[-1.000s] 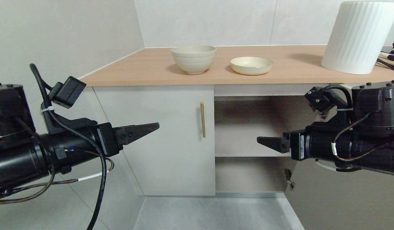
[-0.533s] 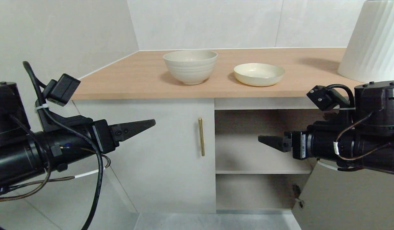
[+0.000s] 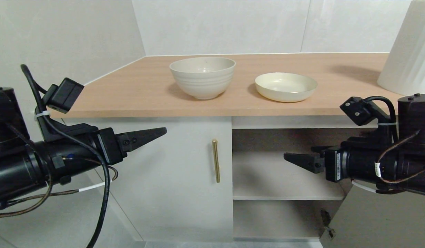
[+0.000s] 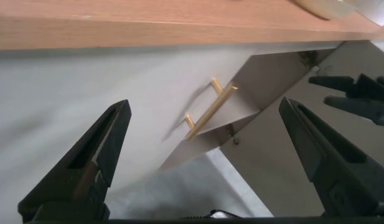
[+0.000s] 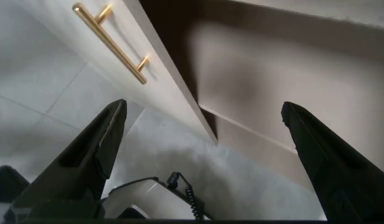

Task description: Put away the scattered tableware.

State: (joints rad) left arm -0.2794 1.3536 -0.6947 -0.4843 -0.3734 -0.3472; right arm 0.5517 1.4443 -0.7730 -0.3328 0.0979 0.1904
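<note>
While spread fingers [image 3: 143, 136] hover below, bowl [image 3: 202, 77] and dish [image 3: 285, 86] sit above — untouched.

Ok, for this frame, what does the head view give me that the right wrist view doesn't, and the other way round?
Head view adds: the bowl and shallow dish, side by side but apart on the countertop, the white ribbed container at its right end, and the left pincer held out before the closed door.
Right wrist view adds: the right pincer with its fingers spread wide and nothing between them.
Shared: the gold handle on the closed door, and the shelf inside the open compartment.
</note>
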